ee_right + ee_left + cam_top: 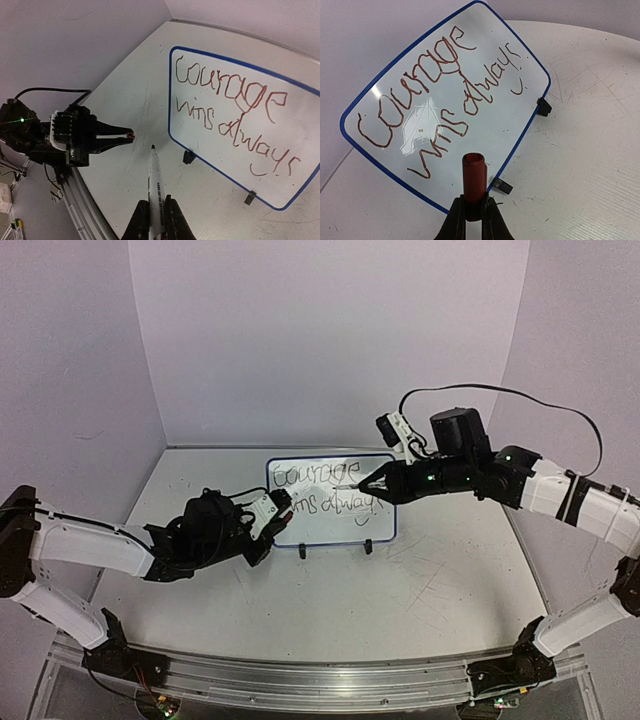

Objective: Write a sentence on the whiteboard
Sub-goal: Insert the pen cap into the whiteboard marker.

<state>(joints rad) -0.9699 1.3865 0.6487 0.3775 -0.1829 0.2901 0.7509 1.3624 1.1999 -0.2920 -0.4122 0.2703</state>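
From above, the whiteboard [335, 532] stands on its clip feet [303, 553] at the middle of the table [420, 590], and the sentence [325, 490] fills two lines. The right gripper [368, 483] is clamped on a marker [352, 485] whose tip points towards the left gripper. The left gripper [284, 502] hangs by the board's left edge, jaws drawn together on something small.

Seen from the left wrist, that small thing is a red-brown cap [474, 175], pinched upright between the fingers [457, 220] with its open mouth towards the board. The writing reads "Courage" over "wins always", with a mark like an exclamation point and a small curve beneath.

Seen from the right wrist, the jaws hold the white marker's barrel, and its dark tip points at bare table just left of the frame. Dark print on the barrel is too small to read; no brand shows anywhere.

The writing looks finished, so the step in hand is probably recapping. That calls for lining the tip up with the cap's mouth and pressing the two squarely together.
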